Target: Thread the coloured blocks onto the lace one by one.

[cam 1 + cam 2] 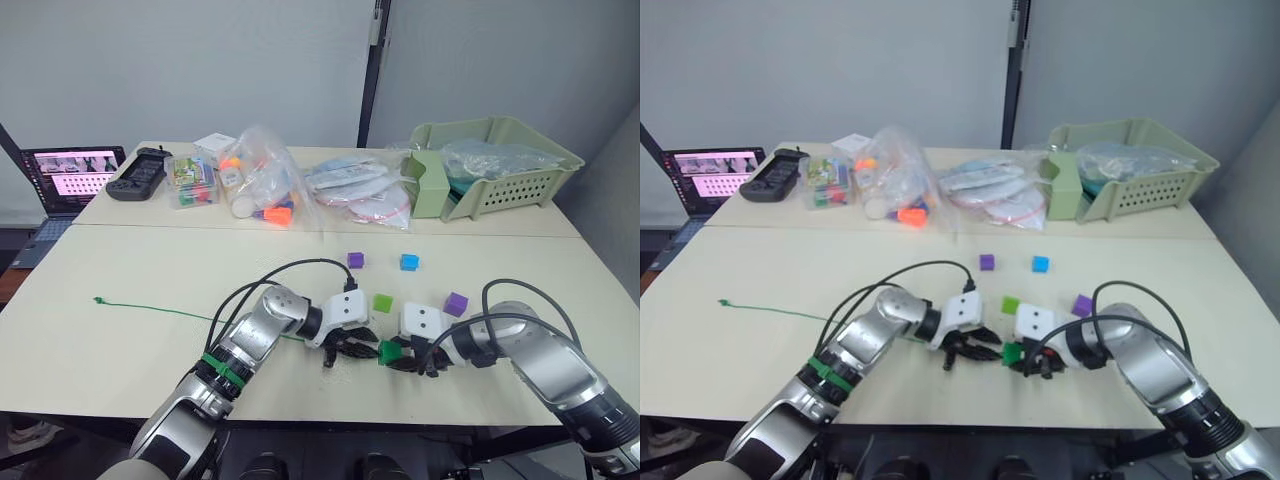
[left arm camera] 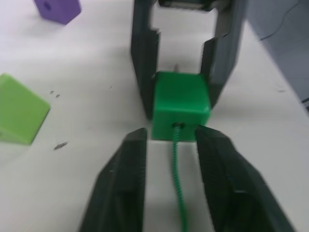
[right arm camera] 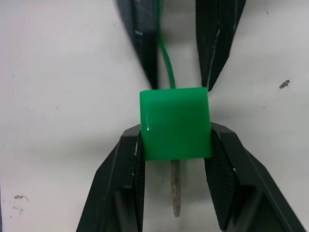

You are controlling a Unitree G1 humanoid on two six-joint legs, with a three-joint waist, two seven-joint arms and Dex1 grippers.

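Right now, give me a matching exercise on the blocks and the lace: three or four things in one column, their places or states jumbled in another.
1. dark green block
2. lime green block
3. blue block
4. lace tip

A. lying free, next to a purple block
B. clamped in the right gripper
C. poking out beyond the held block
D. loose on the table just behind both grippers

1-B, 2-D, 3-A, 4-C

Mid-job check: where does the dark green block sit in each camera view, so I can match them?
Left eye view: dark green block low centre, between the left tool and right tool.
Right eye view: low centre, between both tools.
Left wrist view: centre, lace entering its hole.
Right wrist view: centre, pale lace tip below it.
Shared landmark: the lace.
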